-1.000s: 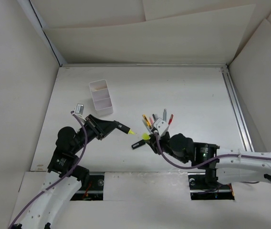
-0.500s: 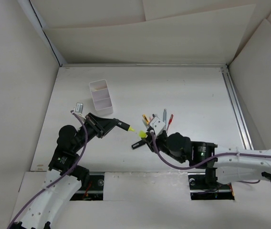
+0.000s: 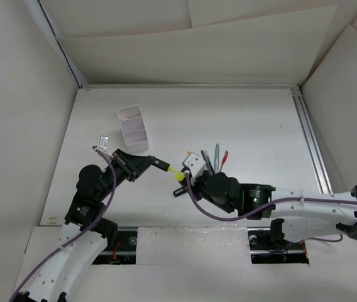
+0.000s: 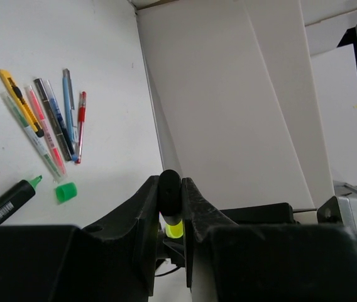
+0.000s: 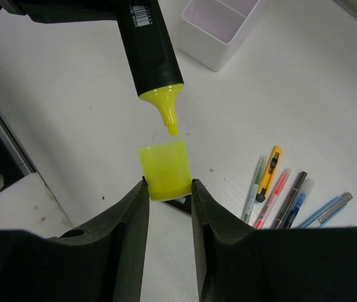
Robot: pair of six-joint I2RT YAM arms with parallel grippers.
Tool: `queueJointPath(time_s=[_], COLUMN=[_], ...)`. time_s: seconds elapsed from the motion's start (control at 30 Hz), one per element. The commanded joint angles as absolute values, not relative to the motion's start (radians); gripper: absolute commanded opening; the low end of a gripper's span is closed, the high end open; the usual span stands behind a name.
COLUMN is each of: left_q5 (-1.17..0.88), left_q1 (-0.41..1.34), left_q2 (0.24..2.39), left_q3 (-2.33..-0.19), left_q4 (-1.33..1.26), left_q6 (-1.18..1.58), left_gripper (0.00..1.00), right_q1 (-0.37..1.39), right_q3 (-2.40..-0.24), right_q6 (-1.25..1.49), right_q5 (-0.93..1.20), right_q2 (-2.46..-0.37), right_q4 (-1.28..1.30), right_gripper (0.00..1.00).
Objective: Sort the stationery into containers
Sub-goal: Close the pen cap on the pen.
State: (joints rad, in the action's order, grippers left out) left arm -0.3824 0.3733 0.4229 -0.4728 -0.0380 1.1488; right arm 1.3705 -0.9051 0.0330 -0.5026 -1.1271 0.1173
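My left gripper (image 3: 147,162) is shut on a black highlighter (image 3: 160,166) held in the air, its bare yellow tip (image 5: 167,110) pointing at my right gripper (image 3: 181,178). The right gripper is shut on a yellow cap (image 5: 164,170), whose open mouth sits just below the tip without touching it. In the left wrist view the highlighter's black butt (image 4: 170,184) is pinched between the jaws of the left gripper (image 4: 170,194). The white three-compartment container (image 3: 133,128) stands at the back left. Several pens (image 3: 213,156) lie fanned on the table behind the right gripper.
A second black highlighter (image 4: 7,201) with a green tip lies on the table beside a loose green cap (image 4: 66,192). A yellow utility knife (image 5: 269,173) lies among the pens (image 5: 285,198). White walls enclose the table, and a metal rail (image 3: 309,141) runs along the right side.
My right gripper has carried the yellow cap leftwards, up to the highlighter's tip. The left gripper has lifted the highlighter slightly and now holds still.
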Motion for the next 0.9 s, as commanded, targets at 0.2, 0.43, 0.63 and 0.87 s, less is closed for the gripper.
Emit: queueJointPath(time_s=[0.2,0.43,0.63,0.87], left_q5=[-0.385,-0.394,-0.430,-0.449], left_q1=[0.374,0.374,0.374,0.374], left_q2=[0.423,0.414,0.414,0.414], left_q3=[-0.454,-0.445,-0.414,-0.414], left_q4=[-0.075,-0.084,-0.116,-0.127], left_q6=[1.117,1.117,1.127,1.127], left_gripper=[0.00,0.00,0.00,0.00], right_q1=[1.381,1.381,1.381,1.381], right_q3=[-0.986,-0.986,-0.996,-1.023], right_q6=[0.017,0.008,0.008,0.008], right_q5=[-0.544,-0.566,-0.575,-0.575], right_q2=[-1.154,-1.163,-1.192,-1.224], right_q4=[0.127,0.137,0.137,0.127], right_gripper=[0.26,0.26,0.26,0.26])
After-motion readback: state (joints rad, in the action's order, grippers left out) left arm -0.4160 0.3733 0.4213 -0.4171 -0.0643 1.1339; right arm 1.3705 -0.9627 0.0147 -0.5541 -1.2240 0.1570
